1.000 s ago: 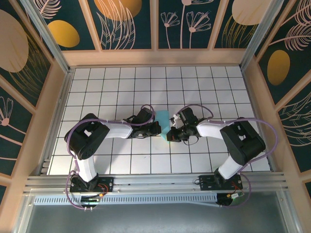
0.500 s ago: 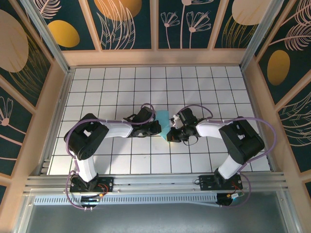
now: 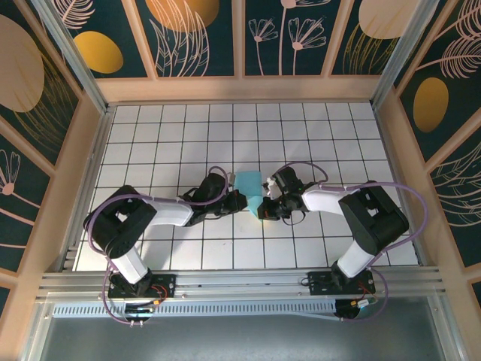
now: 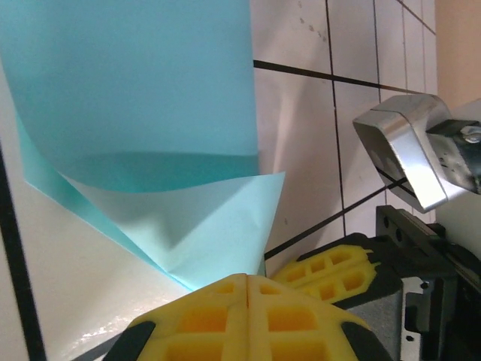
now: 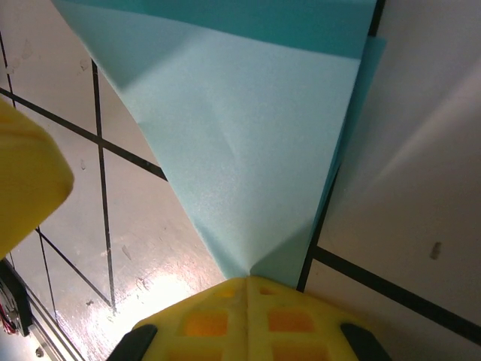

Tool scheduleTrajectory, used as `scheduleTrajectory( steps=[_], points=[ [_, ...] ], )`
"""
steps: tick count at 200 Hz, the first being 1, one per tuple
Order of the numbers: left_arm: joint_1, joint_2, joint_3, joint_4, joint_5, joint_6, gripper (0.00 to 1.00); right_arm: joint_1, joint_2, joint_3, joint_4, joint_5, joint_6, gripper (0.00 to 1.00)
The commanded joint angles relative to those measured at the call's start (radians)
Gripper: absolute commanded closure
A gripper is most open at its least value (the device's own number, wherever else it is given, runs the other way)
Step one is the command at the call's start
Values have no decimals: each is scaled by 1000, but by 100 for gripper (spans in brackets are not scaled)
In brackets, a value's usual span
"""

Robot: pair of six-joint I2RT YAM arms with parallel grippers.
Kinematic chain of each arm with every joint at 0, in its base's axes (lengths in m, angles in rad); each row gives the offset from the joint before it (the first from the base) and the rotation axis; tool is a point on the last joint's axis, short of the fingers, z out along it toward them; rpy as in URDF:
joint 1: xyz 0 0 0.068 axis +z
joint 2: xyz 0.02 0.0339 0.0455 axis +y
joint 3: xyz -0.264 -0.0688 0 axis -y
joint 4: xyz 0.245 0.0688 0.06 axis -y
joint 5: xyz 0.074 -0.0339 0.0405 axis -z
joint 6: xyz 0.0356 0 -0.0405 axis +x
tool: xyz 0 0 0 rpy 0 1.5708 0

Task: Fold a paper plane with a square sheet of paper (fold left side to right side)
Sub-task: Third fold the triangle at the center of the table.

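Observation:
The square sheet of paper (image 3: 250, 185) is light cyan and stands partly folded over itself at mid-table between my two grippers. My left gripper (image 3: 241, 201) presses in from the left. In the left wrist view its yellow fingers meet at the tip (image 4: 246, 280), and a pale folded flap of the paper (image 4: 188, 218) runs down into them. My right gripper (image 3: 262, 208) comes from the right. Its fingers are closed (image 5: 248, 282) on a creased corner of the paper (image 5: 248, 128). The right gripper's yellow fingers (image 4: 331, 267) lie just beside the left tips.
White grid tiles (image 3: 180, 128) cover the table inside a wooden frame (image 3: 240, 89). An aluminium rail (image 3: 240, 282) runs along the near edge by the arm bases. Both forearms lie low across the middle tiles. A silver bracket on the right wrist (image 4: 409, 154) sits close by.
The left arm's elbow has swung down and to the left while its tip stayed at the paper. The far part of the sheet now shows wider. The right arm has barely moved.

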Motion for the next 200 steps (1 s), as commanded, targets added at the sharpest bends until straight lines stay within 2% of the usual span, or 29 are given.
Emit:
scheduleTrajectory(
  steps=[1, 87, 200],
  points=[
    [-12, 45, 10, 117, 42, -26, 100, 3, 46, -16, -97, 159, 6, 100],
    [-19, 111, 32, 138, 53, -20, 100, 15, 52, -12, -123, 201, 6, 100],
    [-15, 158, 61, -8, -60, -3, 100, 22, 69, 8, -168, 239, -8, 100]
  ],
)
